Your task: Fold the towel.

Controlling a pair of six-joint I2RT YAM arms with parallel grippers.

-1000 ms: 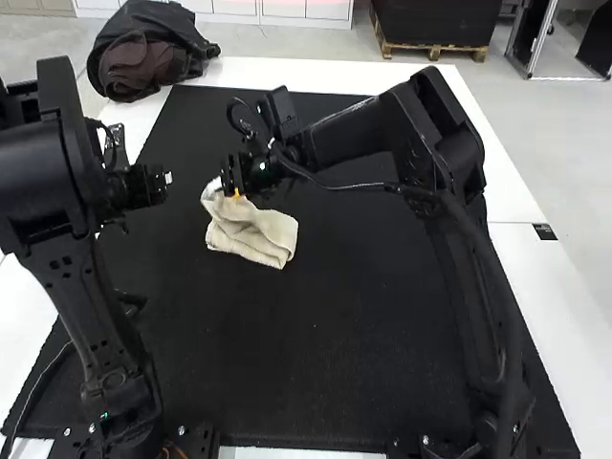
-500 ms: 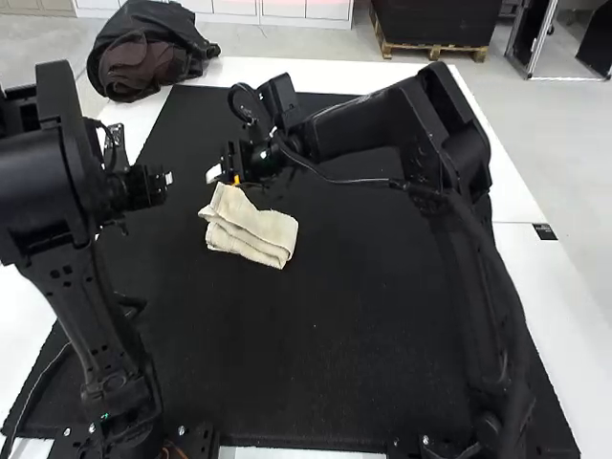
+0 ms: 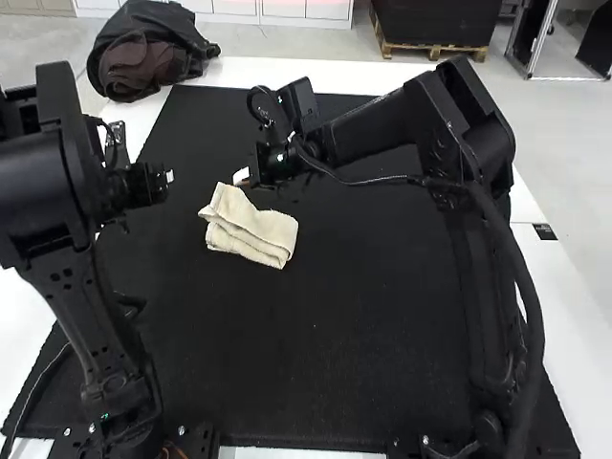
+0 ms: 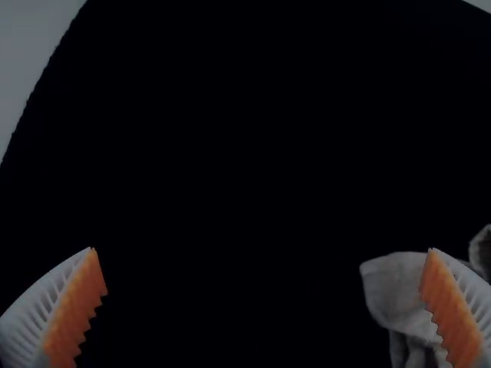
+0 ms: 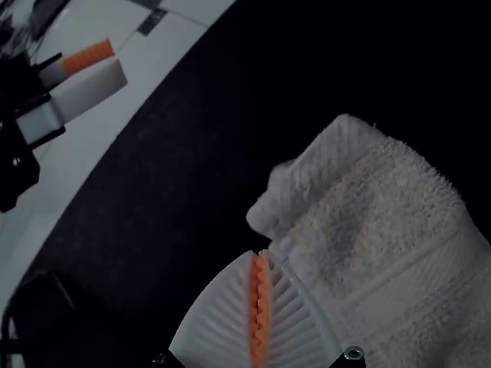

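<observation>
I found the white table (image 3: pixel 574 287) carrying a broad black mat (image 3: pixel 335 325). My left arm (image 3: pixel 76 239) stood at the near left, my right arm (image 3: pixel 459 153) at the near right and bent across toward the middle. A dark bundle (image 3: pixel 148 48) lay at the far left.

The cream towel (image 3: pixel 253 229) rested on the mat, left of centre and toward the far side, folded in uneven layers, with one corner pointing far and left. My right gripper (image 3: pixel 241 177) was near that corner; my left gripper (image 3: pixel 169 178) was to the left, clear of the cloth.

The high view gave the towel's whole outline. The right wrist view added its looped pile, a flatter woven band and the layered edge, and recorded the fingers of my right gripper (image 5: pixel 261 253) together, orange pads (image 5: pixel 260 307) meeting. The left wrist view recorded those of my left gripper (image 4: pixel 261 249) wide apart.

One left finger covered part of the towel there, and the cloth was cut off at that view's edge, as it was in the right wrist view. The towel's underside was hidden, and I could not count its layers.
</observation>
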